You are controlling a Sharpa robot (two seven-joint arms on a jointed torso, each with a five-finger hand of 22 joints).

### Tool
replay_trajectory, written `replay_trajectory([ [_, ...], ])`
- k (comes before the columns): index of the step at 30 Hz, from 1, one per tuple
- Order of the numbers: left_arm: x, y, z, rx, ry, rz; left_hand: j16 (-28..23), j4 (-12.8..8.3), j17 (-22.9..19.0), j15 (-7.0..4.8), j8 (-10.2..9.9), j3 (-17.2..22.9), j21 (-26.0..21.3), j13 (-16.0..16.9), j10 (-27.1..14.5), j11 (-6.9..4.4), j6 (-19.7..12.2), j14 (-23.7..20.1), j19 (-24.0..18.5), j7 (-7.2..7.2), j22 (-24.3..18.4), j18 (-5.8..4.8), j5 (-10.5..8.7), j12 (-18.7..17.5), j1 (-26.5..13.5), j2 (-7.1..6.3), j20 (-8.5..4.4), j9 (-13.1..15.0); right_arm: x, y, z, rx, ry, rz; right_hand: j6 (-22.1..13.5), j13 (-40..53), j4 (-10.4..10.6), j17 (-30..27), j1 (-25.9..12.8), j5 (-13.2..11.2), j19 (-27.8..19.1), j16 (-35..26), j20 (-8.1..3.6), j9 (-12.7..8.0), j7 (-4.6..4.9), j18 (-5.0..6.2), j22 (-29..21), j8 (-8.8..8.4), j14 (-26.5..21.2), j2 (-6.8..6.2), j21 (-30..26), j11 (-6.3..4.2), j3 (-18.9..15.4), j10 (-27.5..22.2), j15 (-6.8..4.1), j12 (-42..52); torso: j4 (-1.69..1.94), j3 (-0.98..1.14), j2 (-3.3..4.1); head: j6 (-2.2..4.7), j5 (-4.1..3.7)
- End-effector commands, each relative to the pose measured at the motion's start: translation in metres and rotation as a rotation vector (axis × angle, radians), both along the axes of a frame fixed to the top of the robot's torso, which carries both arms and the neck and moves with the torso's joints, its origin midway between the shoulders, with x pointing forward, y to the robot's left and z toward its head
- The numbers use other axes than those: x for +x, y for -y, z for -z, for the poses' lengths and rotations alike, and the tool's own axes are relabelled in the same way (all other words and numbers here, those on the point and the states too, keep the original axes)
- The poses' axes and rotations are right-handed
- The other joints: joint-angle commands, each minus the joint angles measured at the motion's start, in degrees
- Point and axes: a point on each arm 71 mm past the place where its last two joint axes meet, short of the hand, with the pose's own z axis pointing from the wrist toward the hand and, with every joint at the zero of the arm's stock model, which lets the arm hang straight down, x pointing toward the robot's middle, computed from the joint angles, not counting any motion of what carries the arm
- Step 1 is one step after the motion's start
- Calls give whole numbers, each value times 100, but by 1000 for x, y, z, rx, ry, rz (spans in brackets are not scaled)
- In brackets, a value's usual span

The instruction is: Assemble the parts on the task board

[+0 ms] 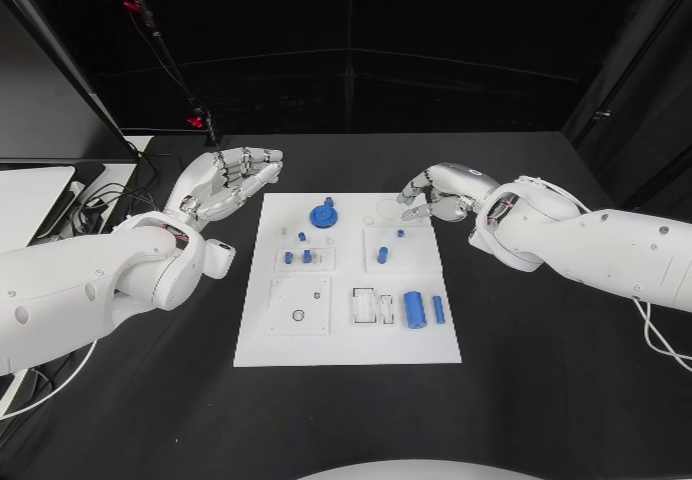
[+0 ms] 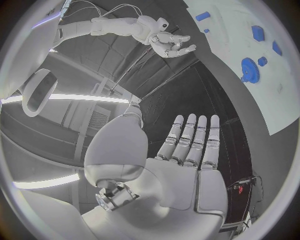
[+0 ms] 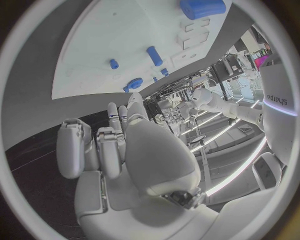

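The white task board lies mid-table. On it a blue gear sits near the far edge, with small blue pegs and another peg in clear blocks behind a thick blue cylinder and a thin one. My left hand hovers off the board's far left corner, fingers straight and apart, holding nothing. My right hand hangs over the far right corner, fingers loosely bent, empty. The gear and the cylinder also show from the wrists.
A white device and cables lie at the table's left edge. A thin stand with red tips rises behind my left hand. The board has open recesses and slots in its near half.
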Motion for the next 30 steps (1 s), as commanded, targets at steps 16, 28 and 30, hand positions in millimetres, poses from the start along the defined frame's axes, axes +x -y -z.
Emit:
replay_trajectory([
  [16,-2,-1,-5,-74,40,20,567,-17,-215,33,548,117,27,37,-378,28,-430,-337,56,629,-235,-78,66,550,105,170,-6,67,-4,-20,23,-233,-25,-32,-79,-193,112,1509,-169,-27,122,14,-27,-13,77,7,1094,-183,596,-99,-187,29,-105,-9,4,-193,1,3,0,-55,0],
  [28,-2,-1,-5,-73,37,20,691,-21,-287,32,688,112,39,37,-441,28,-508,-371,105,630,-276,-71,81,689,140,241,-7,76,-2,-24,29,-310,-16,0,-46,-252,51,1509,-62,-26,124,14,-31,-2,66,10,1090,-206,596,-83,-190,14,-45,32,-21,-234,3,2,-3,-79,10],
  [30,-2,-1,-5,-73,36,20,722,-23,-307,31,725,112,40,38,-448,28,-525,-381,112,631,-287,-71,89,729,154,264,-7,77,-2,-25,29,-316,1,7,-36,-269,37,1509,-34,-26,126,14,-38,0,71,10,1090,-210,596,-72,-189,8,-24,32,-32,-250,1,1,-4,-84,17],
])
